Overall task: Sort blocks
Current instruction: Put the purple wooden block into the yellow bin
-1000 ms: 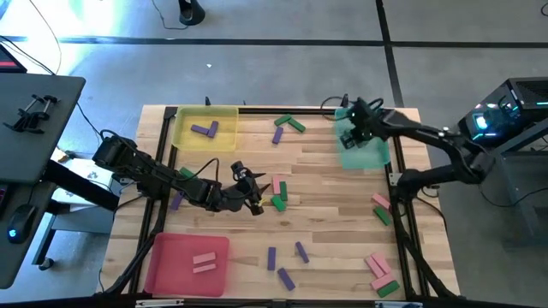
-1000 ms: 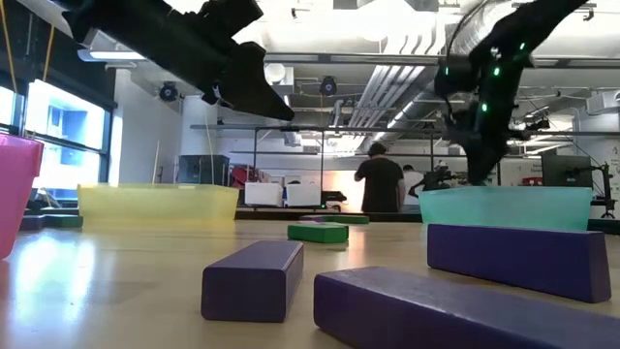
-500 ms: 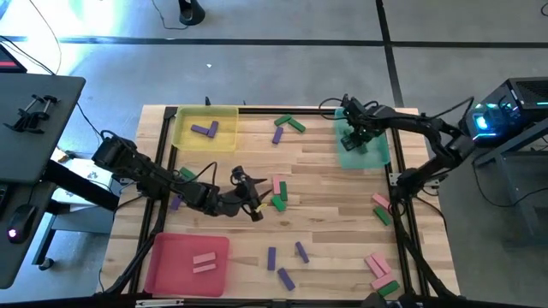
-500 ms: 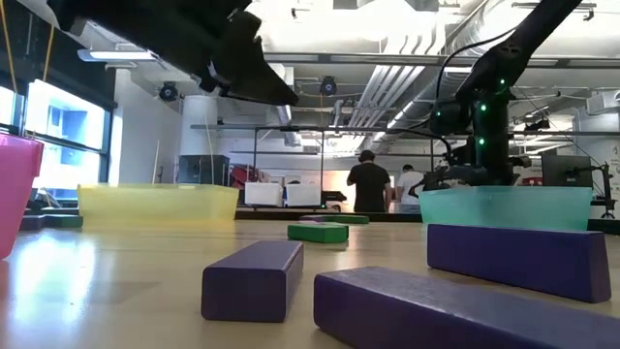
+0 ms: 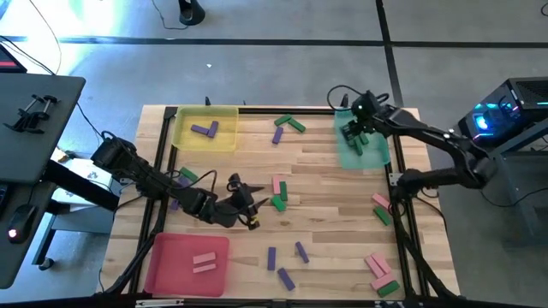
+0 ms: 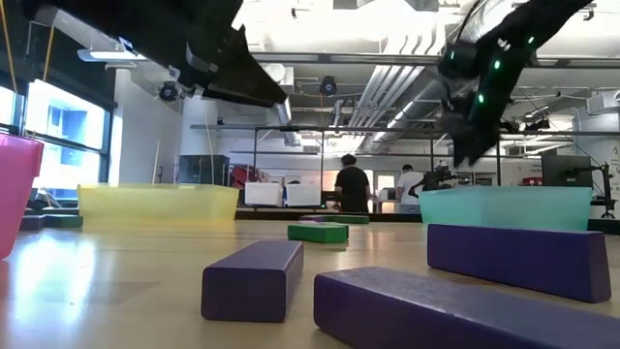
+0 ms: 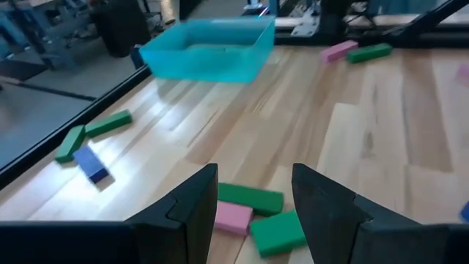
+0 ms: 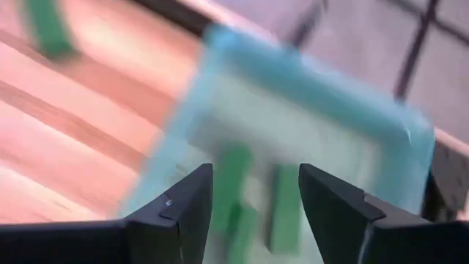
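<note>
R tool [image 5: 353, 130] hangs over the teal tray [image 5: 364, 157] at the far R of the surface [image 5: 334, 214], fingers spread w/ nothing between them; R wrist view shows green blocks [image 8: 233, 180] lying in that tray below the gap, blurred. L tool [image 5: 244, 205] hangs well above mid-surface, fingers spread & empty, just beside a small cluster: pink block [image 5: 277, 185] w/ two green blocks [image 5: 280, 198] by it; L wrist view shows the same cluster right ahead of the fingers [image 7: 194, 213]. Yellow tray [image 5: 205, 128] at far L corner holds purple blocks [image 5: 204, 130]; red tray [image 5: 187, 263] at near L corner holds pink blocks [image 5: 203, 262]. Loose on the surface: green + purple pieces [image 5: 288, 127] between yellow & teal trays, purple trio [image 5: 285, 261] near the front edge, pink/green group [image 5: 379, 272] at near R corner, pink + green pair [image 5: 380, 208] at the R edge. Low view: people [image 6: 352, 189] stand in the room behind.
</note>
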Robot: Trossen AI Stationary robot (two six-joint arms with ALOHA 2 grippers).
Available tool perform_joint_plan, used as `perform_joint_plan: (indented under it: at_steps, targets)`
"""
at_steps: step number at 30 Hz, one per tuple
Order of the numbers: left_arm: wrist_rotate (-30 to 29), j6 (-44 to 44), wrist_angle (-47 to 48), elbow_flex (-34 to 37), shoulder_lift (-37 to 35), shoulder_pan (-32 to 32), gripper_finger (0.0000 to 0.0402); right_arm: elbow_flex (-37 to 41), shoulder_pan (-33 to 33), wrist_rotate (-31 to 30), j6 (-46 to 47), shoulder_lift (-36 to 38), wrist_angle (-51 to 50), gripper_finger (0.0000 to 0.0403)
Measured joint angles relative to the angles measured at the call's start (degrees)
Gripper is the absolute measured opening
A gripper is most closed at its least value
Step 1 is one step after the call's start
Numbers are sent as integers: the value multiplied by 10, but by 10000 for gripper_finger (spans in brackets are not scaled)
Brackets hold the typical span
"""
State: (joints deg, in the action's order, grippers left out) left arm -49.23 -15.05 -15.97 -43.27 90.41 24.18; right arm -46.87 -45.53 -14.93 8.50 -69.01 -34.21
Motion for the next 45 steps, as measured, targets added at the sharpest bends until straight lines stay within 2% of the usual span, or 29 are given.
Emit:
perform_joint_plan:
  at_steps: [5, 12, 17, 21, 24, 28, 34, 38, 41, 45]
  targets:
    - [2, -18, 7, 0, 0, -6, 163, 0, 57, 5, -44, 70, 125, 190]
    - [11, -39, 21, -20, -36, -3, 163, 0, 115, 29, -99, 137, 237, 190]
    - [11, -49, 61, -32, -74, -1, 163, 0, 130, 26, -85, 135, 262, 190]
    - [3, -112, 99, -32, -91, -1, 163, 0, 156, 26, -100, 102, 264, 190]
    - [-5, -169, 139, -32, -87, 10, 163, 0, 206, 35, -113, 81, 264, 190]
    - [-16, -275, 194, -32, -82, 32, 163, 6, 304, 25, -74, 66, 266, 190]
    - [-15, -428, 323, -32, -108, 81, 163, 7, 458, -53, -25, 67, 256, 190]
    - [-19, -554, 465, -32, -128, 96, 163, 7, 547, -112, 46, 60, 256, 190]
    - [34, -704, 588, -32, -136, 101, 163, 7, 605, -155, 110, 49, 257, 190]
    - [150, -848, 727, -31, -131, 101, 163, 7, 673, -208, 176, 21, 259, 190]
